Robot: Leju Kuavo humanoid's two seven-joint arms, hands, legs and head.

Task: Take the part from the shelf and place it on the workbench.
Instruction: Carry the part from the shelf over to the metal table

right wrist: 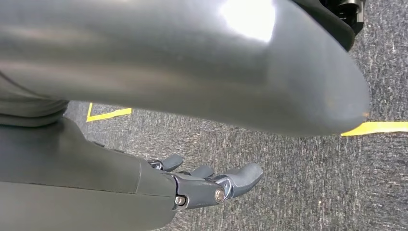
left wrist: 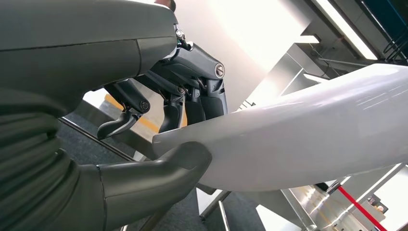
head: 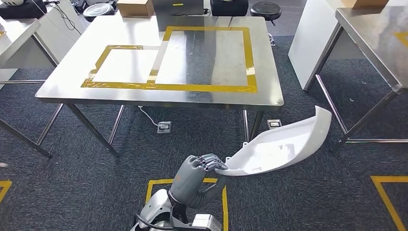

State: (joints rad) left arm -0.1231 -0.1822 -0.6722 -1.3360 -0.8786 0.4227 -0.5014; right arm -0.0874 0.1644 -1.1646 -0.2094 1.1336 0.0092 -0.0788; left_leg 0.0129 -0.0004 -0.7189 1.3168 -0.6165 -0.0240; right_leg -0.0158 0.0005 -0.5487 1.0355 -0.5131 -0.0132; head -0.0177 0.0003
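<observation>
My left hand (head: 197, 175) grips one end of a long, curved white plastic part (head: 284, 144), which reaches out to the right above the carpet, short of the workbench. In the left wrist view the thumb (left wrist: 159, 168) presses under the part (left wrist: 312, 130) and the dark fingers (left wrist: 192, 103) clamp it from the other side. The steel workbench (head: 269, 94) stands ahead, with two yellow tape rectangles (head: 250, 53) on its top. My right hand (right wrist: 207, 185) hangs over the carpet with its fingers loosely extended and nothing in them.
A second steel table (head: 380, 38) stands at the right, with a white panel (head: 312, 38) beside it. Another table (head: 14, 33) is at the left. Floor sockets (head: 164, 127) lie under the workbench. Yellow tape (head: 154, 185) marks the carpet near my feet.
</observation>
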